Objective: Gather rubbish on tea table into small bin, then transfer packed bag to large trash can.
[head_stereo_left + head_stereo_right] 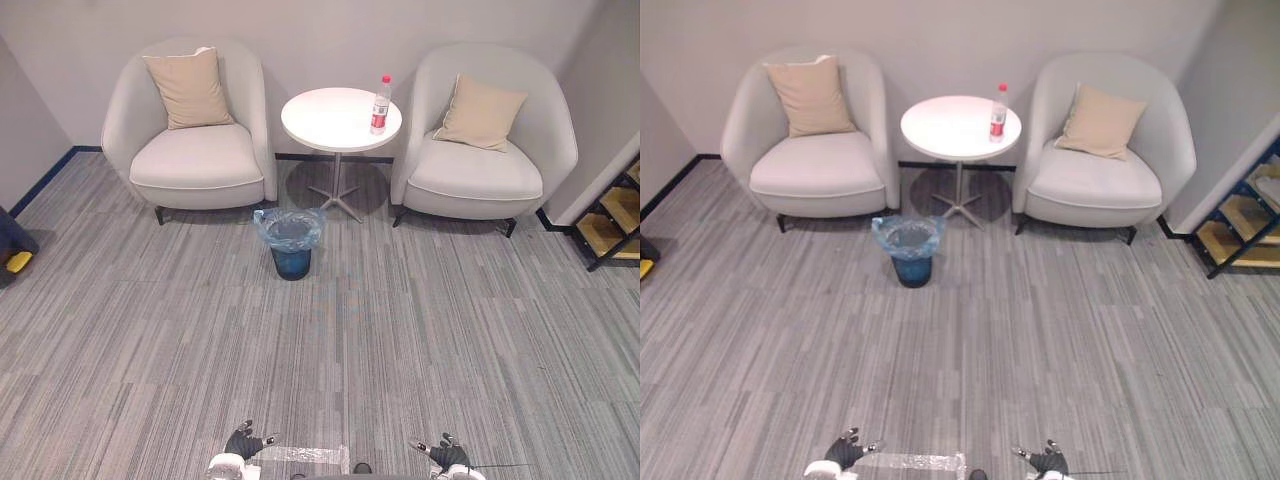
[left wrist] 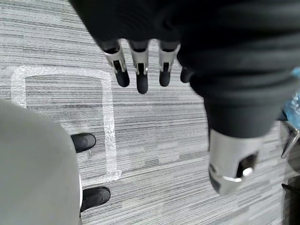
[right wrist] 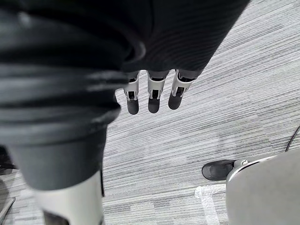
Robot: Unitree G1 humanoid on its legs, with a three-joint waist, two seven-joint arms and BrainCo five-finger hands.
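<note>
Round white tea table (image 1: 340, 118) stands on a single pedestal between two pale grey armchairs, the left armchair (image 1: 195, 150) and the right armchair (image 1: 485, 165), all set against the back wall. Each chair carries one beige cushion (image 1: 190, 88) leaning on its backrest. One item is on the tabletop: a clear plastic bottle (image 1: 380, 105) with red cap and red label, upright, near the table's right edge on the side toward the right armchair. The small bin (image 1: 291, 245), dark blue, stands on the grey carpet (image 1: 400, 330) just in front of the table's foot and slightly to its left. A pale blue bag (image 1: 268, 222) lines the bin, its mouth folded out over the rim; the bin's contents cannot be made out. The left hand (image 1: 243, 443) and the right hand (image 1: 447, 455) sit low at the near edge of the head views, well apart from table, bottle and bin. In its own wrist view the left hand's fingers (image 2: 140, 70) hang straight and relaxed, empty, above a taped outline (image 2: 108, 122) on the carpet. The right hand's fingers (image 3: 153, 96) are likewise straight, loose and empty over bare carpet. A low shelf unit (image 1: 615, 215) stands at the far right edge.
</note>
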